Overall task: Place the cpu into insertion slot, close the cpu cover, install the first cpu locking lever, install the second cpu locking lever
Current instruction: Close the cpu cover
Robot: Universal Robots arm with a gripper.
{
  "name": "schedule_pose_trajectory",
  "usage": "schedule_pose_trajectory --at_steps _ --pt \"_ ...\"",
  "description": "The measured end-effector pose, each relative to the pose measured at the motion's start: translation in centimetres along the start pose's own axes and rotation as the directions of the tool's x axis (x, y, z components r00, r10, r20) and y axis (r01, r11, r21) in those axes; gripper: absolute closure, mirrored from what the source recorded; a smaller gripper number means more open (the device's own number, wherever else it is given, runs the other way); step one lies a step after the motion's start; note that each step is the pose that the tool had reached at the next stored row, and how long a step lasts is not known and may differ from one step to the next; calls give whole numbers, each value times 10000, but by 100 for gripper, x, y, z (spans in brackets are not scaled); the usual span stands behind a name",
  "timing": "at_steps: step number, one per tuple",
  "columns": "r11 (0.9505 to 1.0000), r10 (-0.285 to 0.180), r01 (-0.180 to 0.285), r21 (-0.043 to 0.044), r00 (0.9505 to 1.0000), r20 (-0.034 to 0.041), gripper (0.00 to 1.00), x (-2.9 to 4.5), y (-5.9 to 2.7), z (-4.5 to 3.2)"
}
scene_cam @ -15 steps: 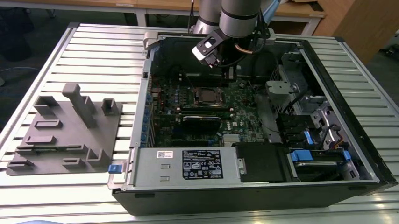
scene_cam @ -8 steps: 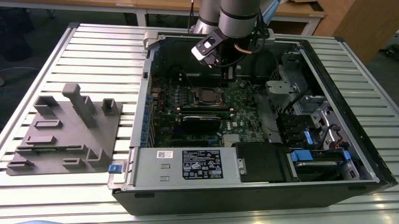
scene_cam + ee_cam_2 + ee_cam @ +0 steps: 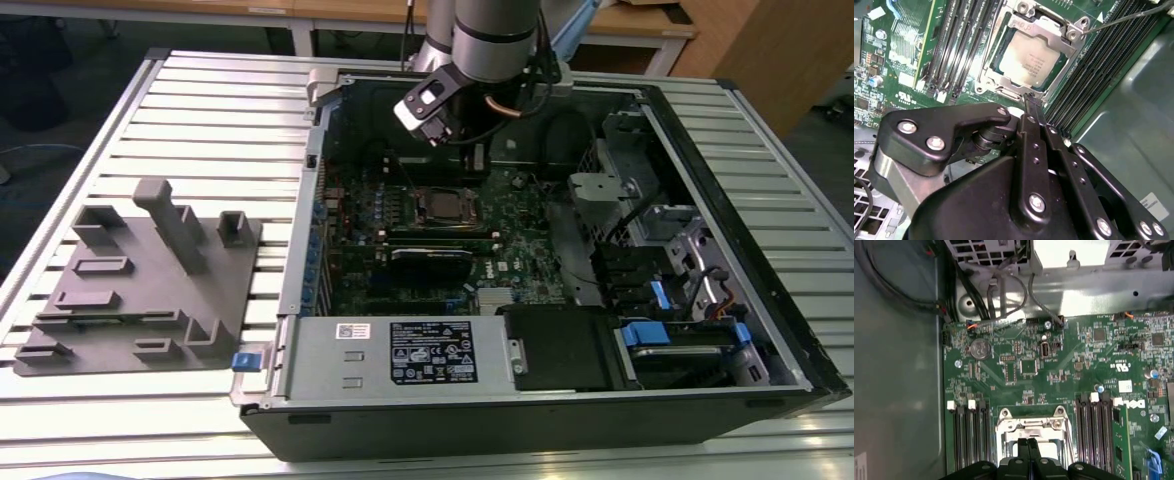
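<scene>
Slatted table (image 3: 200, 110), open case (image 3: 534, 415), cpu (image 3: 1026, 62) seated in insertion slot (image 3: 1004, 92)

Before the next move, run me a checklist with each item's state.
1. cpu seated in the insertion slot: ok.
2. cpu cover lying over the cpu: ok.
3. One locking lever latched: not ok, its rod stands free of the slot.
4. Other locking lever latched: cannot tell.
5. gripper shut, nothing seen in it: ok.
6. gripper tip at the slot's edge: ok.
</scene>
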State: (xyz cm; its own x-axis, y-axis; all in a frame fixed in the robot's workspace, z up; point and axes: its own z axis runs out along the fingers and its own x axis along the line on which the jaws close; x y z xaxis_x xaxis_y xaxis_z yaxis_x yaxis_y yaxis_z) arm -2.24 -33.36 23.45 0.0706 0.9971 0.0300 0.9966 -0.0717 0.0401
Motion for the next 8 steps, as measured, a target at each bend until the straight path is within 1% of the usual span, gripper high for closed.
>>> schedule_pose_trajectory --at_steps 5,8 --pt "10000 1 -1 0 10000 -1 89 0 -4 2" --pt "10000 0 0 0 10000 -2 89 -2 -17 22"
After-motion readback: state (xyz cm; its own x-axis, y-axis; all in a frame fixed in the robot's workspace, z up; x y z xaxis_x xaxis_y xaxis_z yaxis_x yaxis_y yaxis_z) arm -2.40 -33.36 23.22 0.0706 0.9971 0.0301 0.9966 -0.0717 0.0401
